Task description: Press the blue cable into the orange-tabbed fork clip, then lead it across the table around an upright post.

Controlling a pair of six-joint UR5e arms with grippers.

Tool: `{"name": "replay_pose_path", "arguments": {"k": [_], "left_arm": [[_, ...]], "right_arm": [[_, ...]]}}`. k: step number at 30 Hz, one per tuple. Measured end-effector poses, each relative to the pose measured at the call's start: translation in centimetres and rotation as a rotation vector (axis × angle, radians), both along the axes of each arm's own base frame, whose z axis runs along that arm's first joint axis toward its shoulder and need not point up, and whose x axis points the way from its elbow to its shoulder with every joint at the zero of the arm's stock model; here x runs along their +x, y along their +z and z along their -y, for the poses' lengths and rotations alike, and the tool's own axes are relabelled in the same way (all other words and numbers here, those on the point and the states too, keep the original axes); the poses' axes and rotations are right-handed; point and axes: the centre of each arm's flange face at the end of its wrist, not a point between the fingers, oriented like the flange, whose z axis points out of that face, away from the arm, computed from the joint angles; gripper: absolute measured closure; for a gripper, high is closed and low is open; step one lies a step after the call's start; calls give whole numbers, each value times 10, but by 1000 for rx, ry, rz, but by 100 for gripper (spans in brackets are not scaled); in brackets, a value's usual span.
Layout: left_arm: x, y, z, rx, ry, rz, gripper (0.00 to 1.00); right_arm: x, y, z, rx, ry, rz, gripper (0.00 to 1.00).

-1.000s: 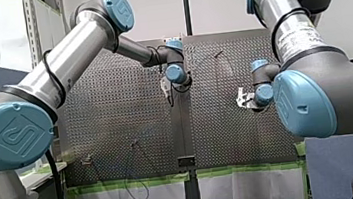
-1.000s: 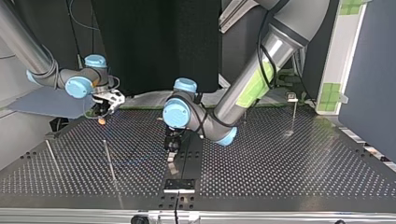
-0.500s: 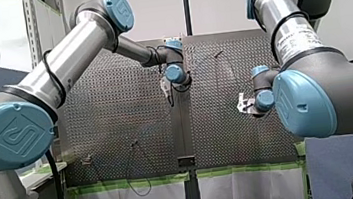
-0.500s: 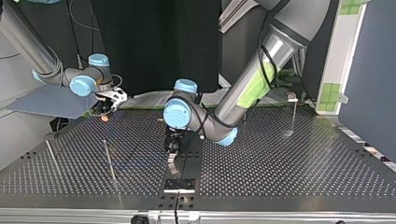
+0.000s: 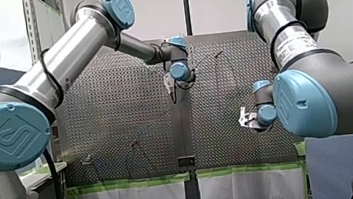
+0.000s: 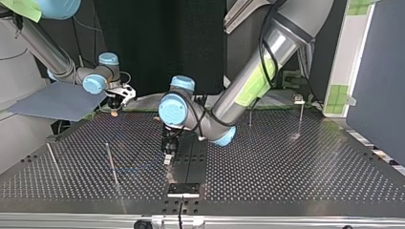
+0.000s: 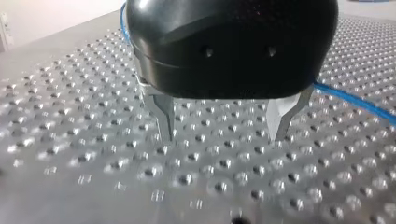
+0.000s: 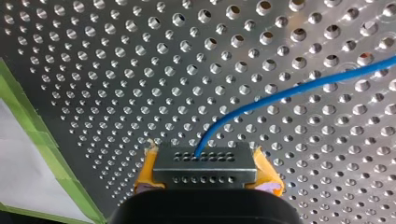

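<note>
**Perforated table** [image 6: 296, 167], steel-grey, with two arms reaching over it. In the top view my left arm [image 6: 267, 62] enters at the right and bends down to the table's middle. My right arm [image 6: 43, 47] enters at the left and ends over the far edge. A strip of green tape [image 5: 124, 184] borders the table's lower edge in the front view.

**Left gripper** [image 7: 222, 137]: black body with two metal fingers [image 7: 163, 116] set well apart, nothing between them, tips close to the table surface.

**Right gripper** [image 8: 203, 156]: yellow pads [image 8: 145, 175] on either side of a grey perforated block, clamped on the blue cable [image 8: 289, 91].

**Upright post** [image 6: 111, 163]: thin, standing at the top view's left, nearer the camera than the right gripper.

**Cable path:** the blue cable leaves the middle of the right gripper and curves away ahead of it over the table. In the left wrist view it lies on the table just beside and behind one left finger. Whether it touches that finger cannot be told.
</note>
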Motion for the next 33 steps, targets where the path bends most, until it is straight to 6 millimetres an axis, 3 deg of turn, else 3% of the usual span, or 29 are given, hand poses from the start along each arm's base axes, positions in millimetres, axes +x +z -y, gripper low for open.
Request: {"name": "replay_pose_path", "arguments": {"k": [6, 15, 33], "left_arm": [[-6, 3, 14, -44, -40, 19, 2], [3, -1, 7, -71, -33, 20, 2], [6, -1, 4, -80, -26, 20, 2]], "right_arm": [[0, -2, 1, -4, -2, 2, 100], [4, -8, -2, 2, 3, 0, 100], [-4, -94, -20, 100, -7, -28, 100]]}}
